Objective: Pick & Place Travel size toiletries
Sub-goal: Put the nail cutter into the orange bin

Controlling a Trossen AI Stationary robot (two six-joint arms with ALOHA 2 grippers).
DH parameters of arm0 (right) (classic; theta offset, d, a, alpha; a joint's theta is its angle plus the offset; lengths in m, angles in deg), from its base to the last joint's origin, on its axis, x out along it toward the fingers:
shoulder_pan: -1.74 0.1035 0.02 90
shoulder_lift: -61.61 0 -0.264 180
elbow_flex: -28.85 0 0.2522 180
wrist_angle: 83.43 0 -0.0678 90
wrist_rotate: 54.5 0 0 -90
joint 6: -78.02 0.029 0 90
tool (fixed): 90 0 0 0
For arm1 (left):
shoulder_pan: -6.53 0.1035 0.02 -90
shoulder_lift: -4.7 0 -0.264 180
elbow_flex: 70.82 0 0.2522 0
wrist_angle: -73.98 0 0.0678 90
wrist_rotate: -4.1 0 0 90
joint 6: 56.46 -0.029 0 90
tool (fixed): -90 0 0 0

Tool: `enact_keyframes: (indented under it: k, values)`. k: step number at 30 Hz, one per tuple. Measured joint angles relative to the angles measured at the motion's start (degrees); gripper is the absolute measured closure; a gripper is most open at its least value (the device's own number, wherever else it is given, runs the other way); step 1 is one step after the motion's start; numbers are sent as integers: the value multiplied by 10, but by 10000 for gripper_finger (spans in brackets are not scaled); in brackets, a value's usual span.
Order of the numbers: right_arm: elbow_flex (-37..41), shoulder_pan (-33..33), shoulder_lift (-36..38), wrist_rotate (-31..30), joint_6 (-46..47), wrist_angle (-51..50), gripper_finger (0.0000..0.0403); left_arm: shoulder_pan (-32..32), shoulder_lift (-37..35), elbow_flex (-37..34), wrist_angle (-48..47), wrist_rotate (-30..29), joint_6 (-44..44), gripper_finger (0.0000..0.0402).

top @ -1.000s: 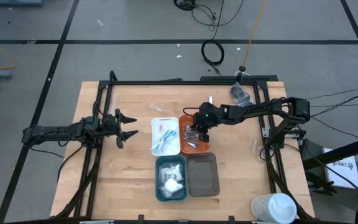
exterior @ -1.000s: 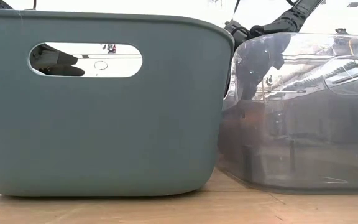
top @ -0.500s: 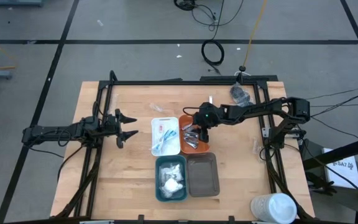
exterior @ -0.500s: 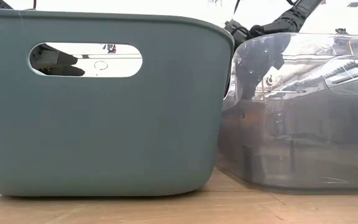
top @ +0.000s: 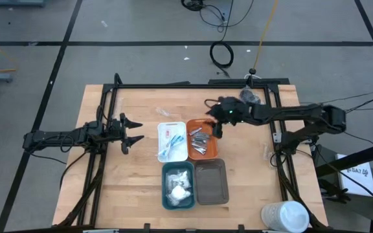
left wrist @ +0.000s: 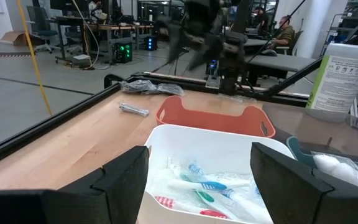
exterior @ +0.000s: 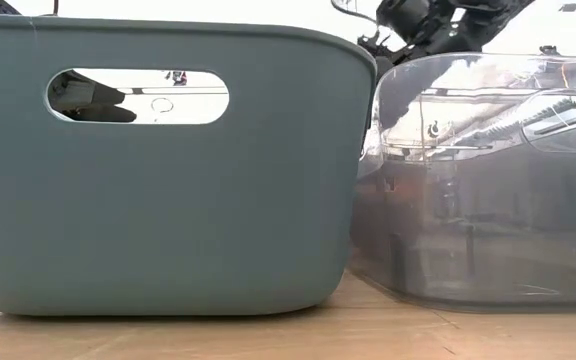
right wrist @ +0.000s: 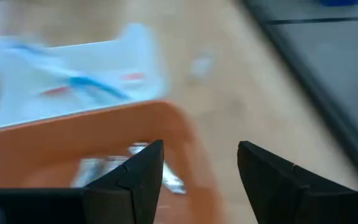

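We find the right gripper open and empty above the orange tray, where silver pieces lie. The left gripper waits wide open, empty, at the table's left.

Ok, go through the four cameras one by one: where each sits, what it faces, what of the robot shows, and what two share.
High view: overhead, straight down; both arms, left gripper waiting at the table's left, right gripper open at the orange tray.
Low view: table height, facing the teal tray wall and the grey tray; an arm up behind.
Left wrist view: over its open fingers toward the white tray.
Right wrist view: down past its fingers into the orange tray.
Shared: both wrist views show the white and orange trays.
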Motion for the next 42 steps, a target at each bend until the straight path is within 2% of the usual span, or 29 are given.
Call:
enact_keyframes:
  k: [4,7,11,16,20,26,31,42]
  values:
    - [32,-20,42,-91,13,2,211,0,0,0,0,0,0,128]
    - [59,-42,58,-123,52,10,213,0,0,0,0,0,0,128]
    - [86,-80,53,-123,112,12,213,0,0,0,0,0,0,128]
    - [93,-126,14,-121,159,14,215,0,0,0,0,0,0,128]
    - [92,-154,-22,-118,160,20,219,0,0,0,0,0,0,128]
    - [92,-187,-81,-31,173,63,222,0,0,0,0,0,0,128]
    - [91,-201,-119,-30,169,96,222,0,0,0,0,0,0,128]
    - [50,-211,-212,-32,148,96,199,0,0,0,0,0,0,128]
